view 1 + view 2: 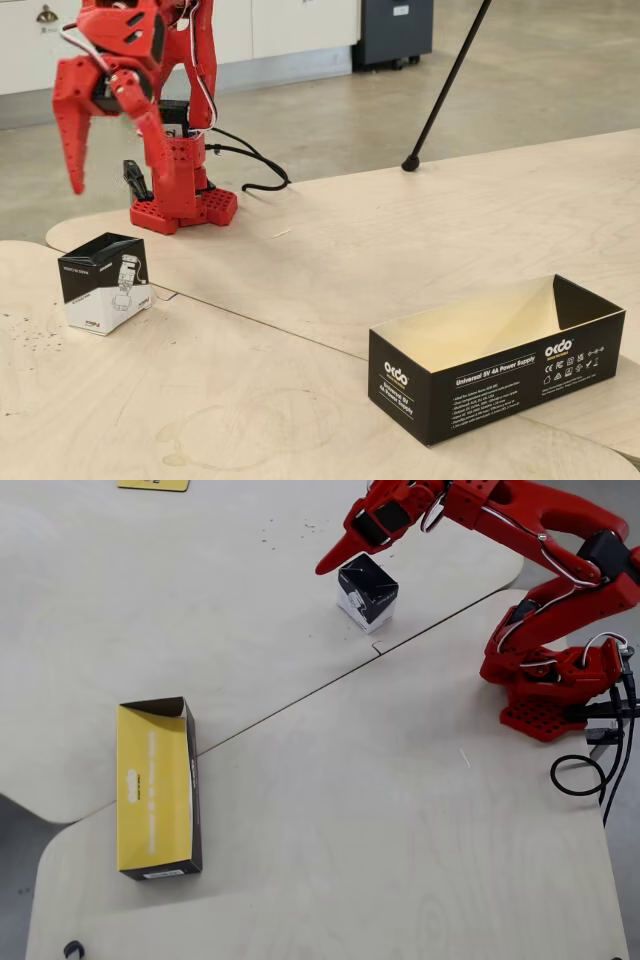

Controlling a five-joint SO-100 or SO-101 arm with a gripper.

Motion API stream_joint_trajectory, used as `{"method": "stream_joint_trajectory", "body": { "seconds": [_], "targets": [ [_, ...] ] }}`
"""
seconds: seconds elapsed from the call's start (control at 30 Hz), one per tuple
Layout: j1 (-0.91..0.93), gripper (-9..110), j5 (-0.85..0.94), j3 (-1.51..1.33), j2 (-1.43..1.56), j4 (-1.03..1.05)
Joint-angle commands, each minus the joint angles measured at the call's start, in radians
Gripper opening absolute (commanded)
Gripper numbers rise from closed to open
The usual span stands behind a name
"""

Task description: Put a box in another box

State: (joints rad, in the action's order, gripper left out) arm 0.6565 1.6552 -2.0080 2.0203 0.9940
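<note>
Light plywood bench tops (400, 230) with rounded corners, abutted along a straight seam that shows as a dark line across the surface in both views. Beyond the far edge of the bench in the fixed view, a grey polished concrete floor (520, 70) carries soft reflections of light. White cabinet fronts (270, 25) line the back wall at the upper left, beside a dark cabinet (395, 30). A thin black stand leg (445, 90) slants down to a rubber foot near the bench's far edge. A yellow item (152, 484) lies at the top edge of the overhead view.
</note>
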Motion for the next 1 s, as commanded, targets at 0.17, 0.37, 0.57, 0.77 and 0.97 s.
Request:
{"method": "stream_joint_trajectory", "body": {
  "seconds": [0.17,0.37,0.57,0.77,0.97],
  "targets": [
    [0.086,44,0.023,-0.078,-0.020,-0.087],
    [0.117,44,0.040,-0.121,-0.020,-0.115],
    [0.120,46,0.040,-0.163,-0.017,-0.132],
    [0.117,47,0.038,-0.215,-0.008,-0.170],
    [0.110,47,0.032,-0.282,-0.006,-0.222]
  ]
}}
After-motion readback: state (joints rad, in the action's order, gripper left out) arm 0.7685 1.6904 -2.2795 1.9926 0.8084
